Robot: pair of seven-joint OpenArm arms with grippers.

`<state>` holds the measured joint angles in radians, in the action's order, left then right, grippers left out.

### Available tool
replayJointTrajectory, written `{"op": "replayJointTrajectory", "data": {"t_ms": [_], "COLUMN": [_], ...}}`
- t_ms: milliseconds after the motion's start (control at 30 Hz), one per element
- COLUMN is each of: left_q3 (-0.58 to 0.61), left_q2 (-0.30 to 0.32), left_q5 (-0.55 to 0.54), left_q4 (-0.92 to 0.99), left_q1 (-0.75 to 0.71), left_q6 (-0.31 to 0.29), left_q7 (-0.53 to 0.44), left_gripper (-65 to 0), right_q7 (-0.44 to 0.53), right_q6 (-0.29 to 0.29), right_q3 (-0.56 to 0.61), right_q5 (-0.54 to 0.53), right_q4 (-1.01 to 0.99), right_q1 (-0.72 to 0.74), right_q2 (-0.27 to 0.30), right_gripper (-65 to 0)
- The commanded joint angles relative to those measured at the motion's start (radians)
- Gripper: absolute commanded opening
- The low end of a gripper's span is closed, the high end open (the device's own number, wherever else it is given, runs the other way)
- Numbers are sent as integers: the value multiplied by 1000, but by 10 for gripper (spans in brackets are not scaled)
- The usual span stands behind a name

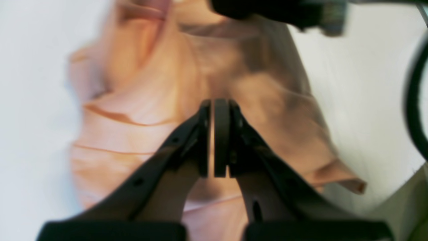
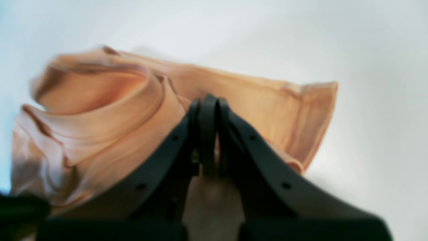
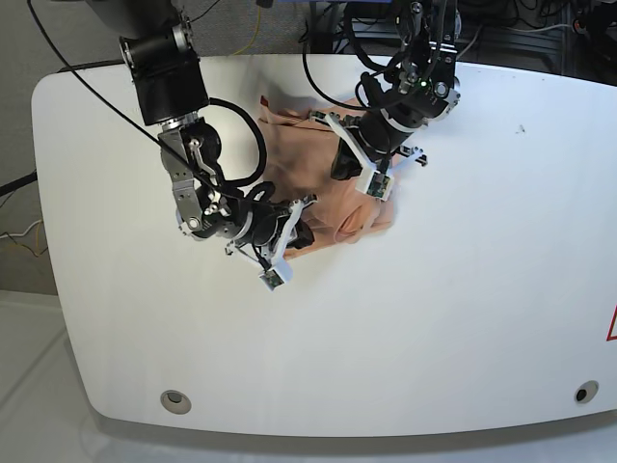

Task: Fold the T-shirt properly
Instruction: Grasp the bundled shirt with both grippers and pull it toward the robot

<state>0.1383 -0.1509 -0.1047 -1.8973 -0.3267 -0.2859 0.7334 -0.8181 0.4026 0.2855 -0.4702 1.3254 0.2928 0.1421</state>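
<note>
Crumpled T-shirt [image 3: 318,166], open white table [image 3: 434,333] around

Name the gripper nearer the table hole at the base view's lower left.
The right gripper, up and right of the hole, at the shirt's lower edge; the left gripper is farther up, over its middle.

The work surface is a white table [image 3: 434,338] with rounded front corners; it fills most of the base view. Two round grommets are set in the tabletop: the left grommet [image 3: 175,401] at the lower left of the frame, the right grommet [image 3: 586,392] at the lower right. A red marking [image 3: 612,324] is partly visible at the right edge of the frame. Cables [image 3: 540,29] run behind the table at the upper right; further wiring [image 3: 27,234] lies beyond the table at the left edge
</note>
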Motion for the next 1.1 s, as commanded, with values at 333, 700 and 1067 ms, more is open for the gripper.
{"op": "replayJointTrajectory", "data": {"t_ms": [333,700,1067], "left_q3": [48,19,-61], "left_q2": [-6,18,44], "left_q5": [-16,-17,-16], "left_q4": [32,175,187], "left_q1": [-5,-4,38], "left_q6": [80,72,24], "left_q7": [-45,-139,-139], "left_gripper": [-641,-641,-641], "right_q7": [75,104,104], "right_q6": [8,8,3], "right_q3": [41,-19,-168], "right_q5": [218,324,333], "right_q4": [-100,-123,-34], "right_q1": [23,-22,-111], "right_q2": [-37,-19,7], "right_gripper": [-650,-650,-650]}}
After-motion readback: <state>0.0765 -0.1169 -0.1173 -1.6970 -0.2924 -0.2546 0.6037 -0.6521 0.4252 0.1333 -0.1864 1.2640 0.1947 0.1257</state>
